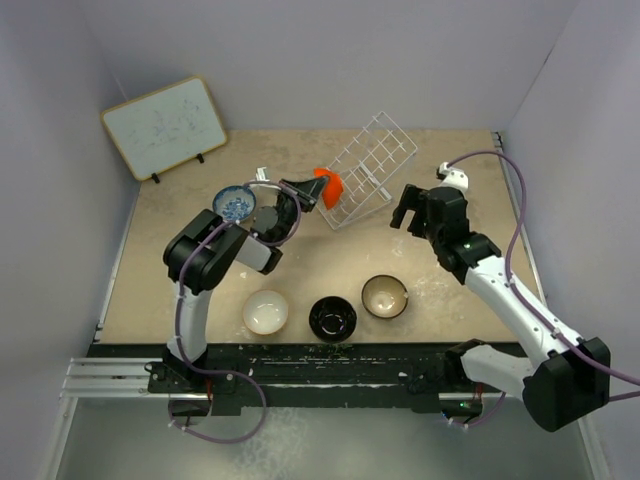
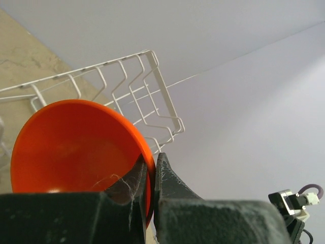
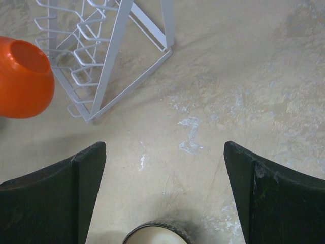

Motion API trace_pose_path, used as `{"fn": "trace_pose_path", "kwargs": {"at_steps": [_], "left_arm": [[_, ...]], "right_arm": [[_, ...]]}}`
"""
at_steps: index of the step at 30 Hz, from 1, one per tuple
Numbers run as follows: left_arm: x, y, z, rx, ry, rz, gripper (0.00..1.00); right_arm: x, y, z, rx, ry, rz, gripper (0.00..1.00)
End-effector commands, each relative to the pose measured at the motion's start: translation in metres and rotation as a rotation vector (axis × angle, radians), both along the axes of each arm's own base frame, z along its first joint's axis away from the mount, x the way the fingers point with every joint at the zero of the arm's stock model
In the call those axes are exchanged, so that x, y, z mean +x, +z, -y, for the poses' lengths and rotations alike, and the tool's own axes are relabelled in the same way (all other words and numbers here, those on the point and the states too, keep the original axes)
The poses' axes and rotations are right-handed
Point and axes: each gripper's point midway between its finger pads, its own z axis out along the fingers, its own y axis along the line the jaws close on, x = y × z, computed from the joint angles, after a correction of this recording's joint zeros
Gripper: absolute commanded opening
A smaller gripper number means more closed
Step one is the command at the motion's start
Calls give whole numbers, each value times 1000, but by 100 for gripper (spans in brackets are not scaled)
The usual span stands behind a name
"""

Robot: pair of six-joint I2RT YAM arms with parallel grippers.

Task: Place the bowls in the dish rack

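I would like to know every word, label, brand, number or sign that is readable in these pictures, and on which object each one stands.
No text can be read.
Whiteboard: faint scribbles, too small and blurred to read.
Orange bowl and dish rack: no writing visible.

– Where is the orange bowl (image 1: 330,187)?
– The left gripper (image 1: 312,191) holds it on edge at the near left end of the white wire dish rack (image 1: 374,163).
– And the others?
– The blue-patterned bowl (image 1: 235,203) sits to the left. The cream-white bowl (image 1: 266,312), black bowl (image 1: 332,318) and tan bowl (image 1: 384,297) form a near row. The right gripper (image 1: 410,214) hovers right of the rack.
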Motion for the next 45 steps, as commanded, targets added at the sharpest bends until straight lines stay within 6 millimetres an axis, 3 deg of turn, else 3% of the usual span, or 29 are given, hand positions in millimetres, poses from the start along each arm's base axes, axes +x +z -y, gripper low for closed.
{"fn": "trace_pose_path", "kwargs": {"at_steps": [1,13,23,35,45], "left_arm": [[1,49,-1,-147,-24,139,0],[17,17,14,-215,-72,54,0],[22,11,18,-278,-102,13,0],[34,-33,22,-410,-131,-137,0],[36,-46,30,-479,-168,-194,0]], "right_arm": [[3,21,2,4,10,56,100],[1,20,4,-4,18,41,100],[3,24,-2,8,48,48,100],[3,23,-5,4,70,44,100],[5,24,-8,8,91,43,100]]}}
